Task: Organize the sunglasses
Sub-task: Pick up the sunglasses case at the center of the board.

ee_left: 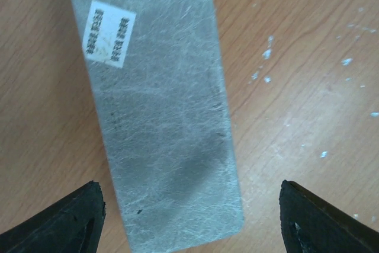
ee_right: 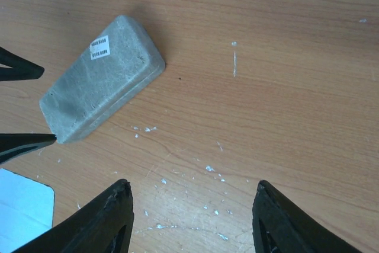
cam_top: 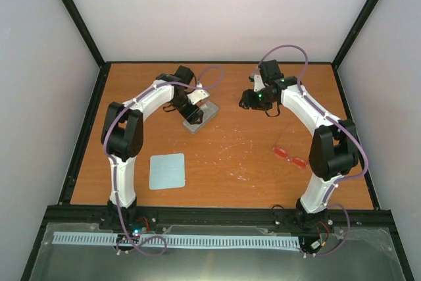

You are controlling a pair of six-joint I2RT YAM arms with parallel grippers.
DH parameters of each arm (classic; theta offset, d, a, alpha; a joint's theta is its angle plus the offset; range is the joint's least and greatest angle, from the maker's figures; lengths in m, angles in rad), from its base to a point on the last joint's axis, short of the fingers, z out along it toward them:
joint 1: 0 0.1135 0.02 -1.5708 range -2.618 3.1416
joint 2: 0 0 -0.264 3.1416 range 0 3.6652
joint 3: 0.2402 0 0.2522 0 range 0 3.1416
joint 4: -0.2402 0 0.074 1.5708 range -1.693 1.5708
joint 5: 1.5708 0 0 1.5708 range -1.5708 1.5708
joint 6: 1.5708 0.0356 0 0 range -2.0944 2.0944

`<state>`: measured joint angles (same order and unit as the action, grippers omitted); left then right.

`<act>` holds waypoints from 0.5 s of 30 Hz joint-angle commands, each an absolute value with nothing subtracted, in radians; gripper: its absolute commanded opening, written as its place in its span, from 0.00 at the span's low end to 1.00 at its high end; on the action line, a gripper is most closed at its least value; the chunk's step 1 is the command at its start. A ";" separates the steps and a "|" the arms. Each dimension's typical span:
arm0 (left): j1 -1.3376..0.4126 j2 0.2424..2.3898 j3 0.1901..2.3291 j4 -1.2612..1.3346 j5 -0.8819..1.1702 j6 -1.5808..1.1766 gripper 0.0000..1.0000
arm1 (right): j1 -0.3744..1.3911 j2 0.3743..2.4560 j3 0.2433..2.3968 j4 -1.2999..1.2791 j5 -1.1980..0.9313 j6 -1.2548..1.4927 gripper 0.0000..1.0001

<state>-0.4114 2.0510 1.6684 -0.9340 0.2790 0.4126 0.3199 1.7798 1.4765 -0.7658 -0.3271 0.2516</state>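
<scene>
The sunglasses [cam_top: 290,155], small with red-orange lenses, lie on the table at the right, next to my right arm; neither wrist view shows them. The grey case [cam_top: 202,117] lies shut at the back middle-left; it also shows in the left wrist view [ee_left: 160,111] and the right wrist view [ee_right: 100,78]. My left gripper [cam_top: 192,111] is open, directly above the case, its fingertips [ee_left: 77,217] standing either side of the case's near end. My right gripper [cam_top: 253,99] is open and empty above bare table, right of the case.
A pale blue square cloth [cam_top: 167,170] lies flat at the front left; its corner shows in the right wrist view [ee_right: 21,208]. The wooden table [cam_top: 237,162] has white scuff marks in the middle. Black frame rails border it.
</scene>
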 commanded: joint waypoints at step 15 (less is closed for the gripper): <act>-0.429 2.165 1.784 -0.965 0.169 0.402 0.91 | 0.307 1.745 1.407 -0.697 -0.363 0.256 0.56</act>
<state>-0.4175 2.1452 1.7325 -0.9413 0.1745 0.4030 0.3138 1.7786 1.4227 -0.7162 -0.3496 0.2516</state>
